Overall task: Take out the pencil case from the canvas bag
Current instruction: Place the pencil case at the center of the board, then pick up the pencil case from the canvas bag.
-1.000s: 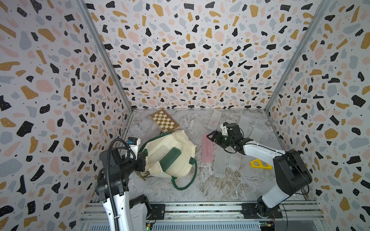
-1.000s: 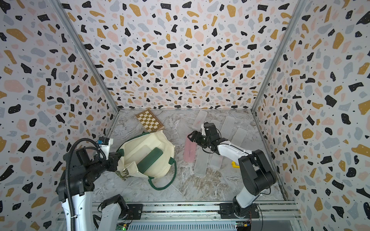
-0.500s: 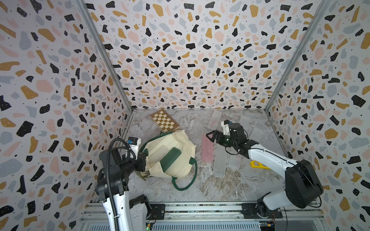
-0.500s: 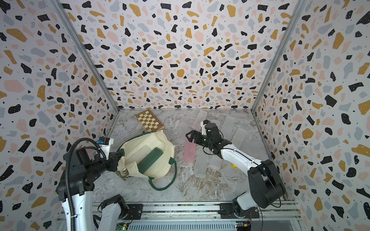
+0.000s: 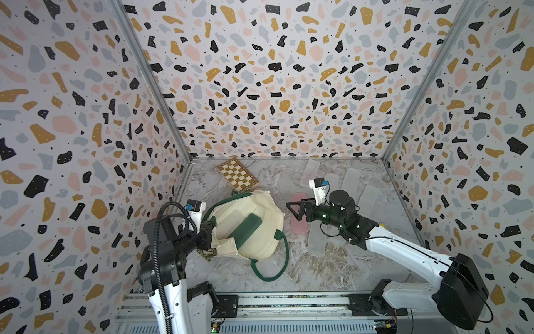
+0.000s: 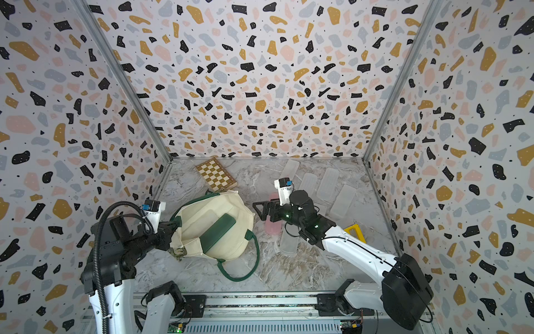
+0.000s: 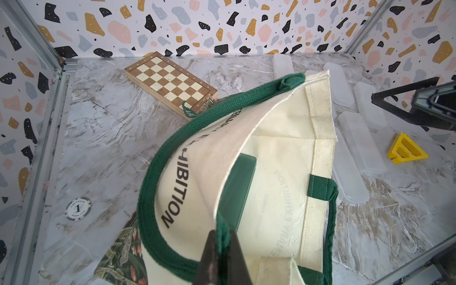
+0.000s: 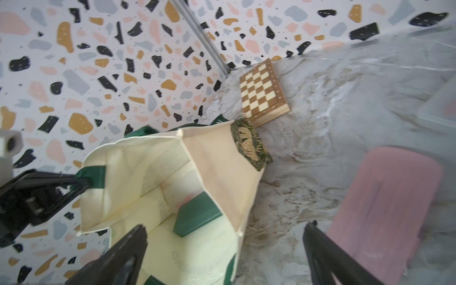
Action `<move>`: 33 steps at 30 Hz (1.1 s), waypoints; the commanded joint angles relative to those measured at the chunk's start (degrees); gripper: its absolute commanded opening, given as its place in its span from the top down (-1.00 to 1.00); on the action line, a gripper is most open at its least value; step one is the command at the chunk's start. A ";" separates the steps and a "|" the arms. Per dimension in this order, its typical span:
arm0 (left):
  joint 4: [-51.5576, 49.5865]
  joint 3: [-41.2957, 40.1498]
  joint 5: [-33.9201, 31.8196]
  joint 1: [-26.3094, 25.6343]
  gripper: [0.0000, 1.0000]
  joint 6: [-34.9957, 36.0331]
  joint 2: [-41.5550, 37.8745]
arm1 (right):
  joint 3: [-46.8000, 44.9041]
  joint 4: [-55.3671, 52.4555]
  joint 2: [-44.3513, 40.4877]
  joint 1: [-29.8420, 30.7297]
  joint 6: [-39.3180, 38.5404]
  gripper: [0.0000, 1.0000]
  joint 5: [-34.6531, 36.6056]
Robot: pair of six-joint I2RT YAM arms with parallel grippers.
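Observation:
The cream canvas bag [image 5: 260,237] lies on its side at the left of the floor, its mouth towards the right. My left gripper [image 7: 223,238] is shut on the green strap at the bag's rim and holds the mouth up; in a top view it sits at the bag's left edge [image 5: 210,228]. A dark green pencil case [image 5: 245,231] [image 8: 197,214] lies inside the bag, with a pale translucent case [image 6: 208,215] beside it. My right gripper [image 5: 291,210] [image 8: 225,229] hangs open and empty just outside the bag's mouth.
A pink case [image 5: 299,228] and several translucent cases [image 5: 316,241] lie on the marble floor under and behind the right arm. A wooden chessboard [image 5: 238,177] is at the back left, a yellow triangular piece [image 6: 354,231] at the right, a poker chip [image 7: 78,208] near the left wall.
My right gripper has swung left from above the pink case towards the bag's mouth, its jaws opening wider. The left gripper and the bag have stayed put.

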 commanded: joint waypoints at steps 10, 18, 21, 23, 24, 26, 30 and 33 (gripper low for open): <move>-0.60 0.96 1.46 0.48 1.00 0.81 -0.56 | 2.33 4.58 3.32 12.36 -10.17 -0.99 2.58; -0.76 1.02 3.35 0.55 1.00 1.11 -0.75 | 9.27 -4.07 9.69 20.49 -19.83 -0.99 9.90; -1.41 2.01 2.36 0.60 1.00 1.02 -0.28 | 10.66 -5.59 11.70 21.83 -20.58 -0.97 10.89; -1.38 1.84 2.79 0.62 1.00 1.04 -0.36 | 12.14 -7.51 13.36 22.11 -20.36 -0.95 10.80; -1.04 1.49 3.10 0.62 1.00 1.10 -0.42 | 12.62 -8.22 13.96 22.27 -20.62 -0.94 10.83; -0.73 1.15 2.66 0.60 1.00 1.18 -0.77 | 13.38 -9.68 15.21 22.77 -21.16 -0.93 11.82; -1.55 1.25 2.24 0.62 1.00 1.53 -1.20 | 15.47 -12.77 17.79 23.04 -21.73 -0.92 13.08; -1.07 0.64 2.84 0.62 1.00 1.71 -1.52 | 15.81 -13.30 19.14 23.11 -21.76 -0.92 13.95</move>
